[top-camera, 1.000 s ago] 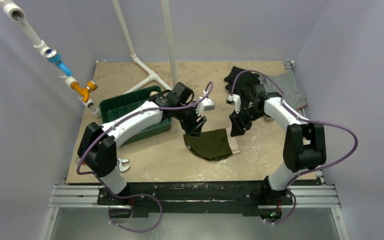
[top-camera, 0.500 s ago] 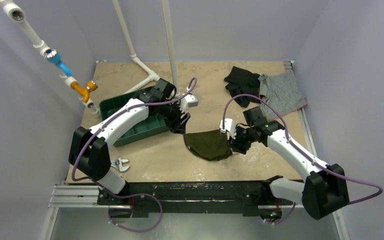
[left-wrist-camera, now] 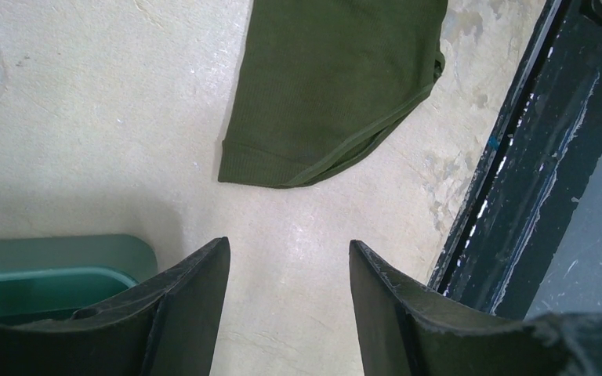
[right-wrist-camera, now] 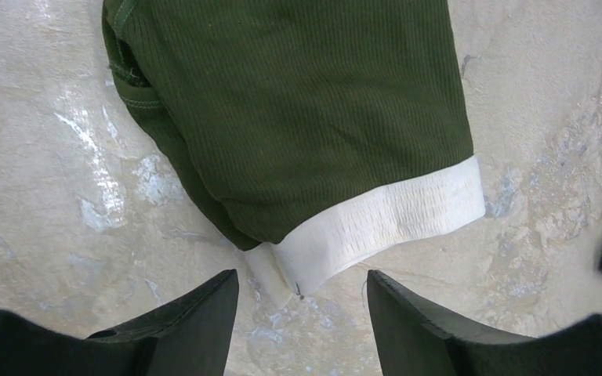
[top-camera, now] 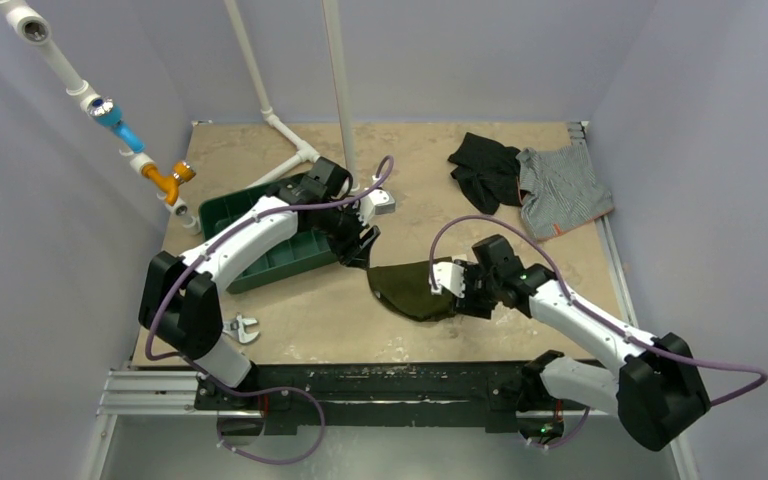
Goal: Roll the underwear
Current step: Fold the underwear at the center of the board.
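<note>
Tabletop [top-camera: 300,320] carried a green bin [top-camera: 245,210] at the left, its inside mostly hidden, and the olive underwear [top-camera: 410,290] flat near the middle, long axis left to right. Its cream waistband [right-wrist-camera: 392,215] formed the right end, just ahead of the right gripper [right-wrist-camera: 302,282], which was spread, empty and the nearer. The left gripper [left-wrist-camera: 288,254], also spread, hung off the cloth's far-left corner.

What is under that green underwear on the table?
Only the beige table shows around the underwear, which lies flat with its cream waistband at one edge. Anything beneath the cloth is covered, though no bulge shows.
</note>
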Controlling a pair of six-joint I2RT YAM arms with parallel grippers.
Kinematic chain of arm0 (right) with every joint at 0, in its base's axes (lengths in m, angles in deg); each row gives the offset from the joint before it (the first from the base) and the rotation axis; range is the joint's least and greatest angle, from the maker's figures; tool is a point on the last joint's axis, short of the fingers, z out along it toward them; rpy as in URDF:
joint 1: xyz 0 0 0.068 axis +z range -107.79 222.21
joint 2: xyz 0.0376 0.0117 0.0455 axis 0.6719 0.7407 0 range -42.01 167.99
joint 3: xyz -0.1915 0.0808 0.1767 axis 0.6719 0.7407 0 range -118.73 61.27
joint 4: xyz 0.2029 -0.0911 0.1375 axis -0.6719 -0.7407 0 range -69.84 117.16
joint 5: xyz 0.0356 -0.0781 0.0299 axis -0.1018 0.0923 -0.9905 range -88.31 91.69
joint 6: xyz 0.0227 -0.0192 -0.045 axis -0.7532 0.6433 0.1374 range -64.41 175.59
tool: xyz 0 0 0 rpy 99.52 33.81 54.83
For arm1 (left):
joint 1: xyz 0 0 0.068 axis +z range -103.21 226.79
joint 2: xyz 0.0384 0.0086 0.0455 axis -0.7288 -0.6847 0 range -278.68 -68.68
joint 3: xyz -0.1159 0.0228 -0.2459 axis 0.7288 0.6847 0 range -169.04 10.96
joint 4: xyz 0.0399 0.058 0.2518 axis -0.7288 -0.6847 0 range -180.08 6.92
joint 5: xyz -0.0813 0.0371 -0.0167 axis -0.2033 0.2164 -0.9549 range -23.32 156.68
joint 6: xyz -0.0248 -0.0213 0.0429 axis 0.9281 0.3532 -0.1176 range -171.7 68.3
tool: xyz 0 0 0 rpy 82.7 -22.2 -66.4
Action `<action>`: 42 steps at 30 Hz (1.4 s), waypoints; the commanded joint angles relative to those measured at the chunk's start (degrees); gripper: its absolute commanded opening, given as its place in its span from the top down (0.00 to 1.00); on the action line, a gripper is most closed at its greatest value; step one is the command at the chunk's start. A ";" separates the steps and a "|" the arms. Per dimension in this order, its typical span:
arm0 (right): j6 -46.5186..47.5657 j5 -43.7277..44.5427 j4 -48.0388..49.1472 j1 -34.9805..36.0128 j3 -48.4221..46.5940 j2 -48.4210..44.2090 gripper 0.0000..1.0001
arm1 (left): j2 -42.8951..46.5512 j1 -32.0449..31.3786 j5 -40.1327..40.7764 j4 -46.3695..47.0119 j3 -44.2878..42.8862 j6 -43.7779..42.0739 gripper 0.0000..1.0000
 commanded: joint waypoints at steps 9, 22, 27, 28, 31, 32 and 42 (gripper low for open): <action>2.49 5.88 7.24 3.17 3.09 3.77 0.42 | -0.91 0.42 -0.89 0.29 -0.49 -1.19 0.44; 2.67 6.83 9.39 4.23 4.41 7.03 0.59 | -0.54 0.37 -0.95 0.28 0.01 -1.16 0.44; 2.61 6.98 8.52 4.54 4.83 7.30 0.68 | 0.05 0.42 -0.67 0.44 0.41 -1.32 0.44; 2.56 6.92 8.41 4.57 4.94 7.23 0.69 | 0.28 0.46 -0.58 0.45 0.58 -1.40 0.44; 1.60 6.32 7.74 4.83 4.91 7.32 0.73 | 0.69 0.46 -0.36 0.80 1.11 -1.66 0.44; 1.36 6.14 7.44 4.98 4.83 7.34 0.75 | 0.79 0.48 -0.31 0.93 1.29 -1.72 0.44; -0.25 5.35 2.77 5.20 1.42 8.01 0.88 | 2.07 0.55 -0.17 1.42 2.32 -2.62 0.44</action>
